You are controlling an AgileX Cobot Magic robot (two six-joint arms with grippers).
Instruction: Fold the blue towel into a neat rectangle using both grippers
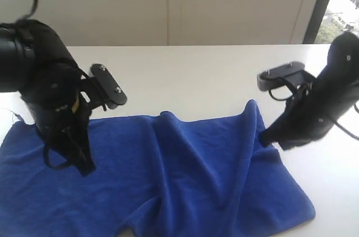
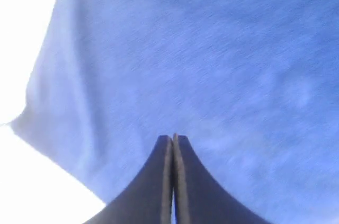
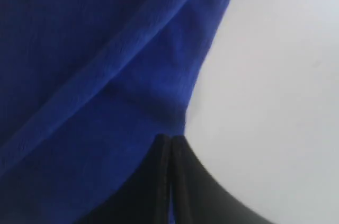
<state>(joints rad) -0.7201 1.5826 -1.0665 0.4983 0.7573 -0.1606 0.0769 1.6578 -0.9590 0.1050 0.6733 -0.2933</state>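
Note:
The blue towel (image 1: 185, 181) lies spread over the white table (image 1: 196, 74), rumpled, with a ridge near its middle. Its right edge is pulled up into a peak. My right gripper (image 1: 263, 138) is shut on that right edge. In the right wrist view the towel (image 3: 79, 49) creases toward the closed right gripper (image 3: 170, 137), with bare table (image 3: 275, 75) beside it. My left gripper (image 1: 87, 168) points down at the towel's left part. It is shut (image 2: 173, 136) over flat cloth (image 2: 212, 49), and no fold gathers at it.
A pale wall (image 1: 168, 1) runs behind the table, and a window (image 1: 342, 1) shows at the far right. Bare white table lies beyond the towel's far edge and to its right. The towel's front edge runs out of the bottom of the exterior view.

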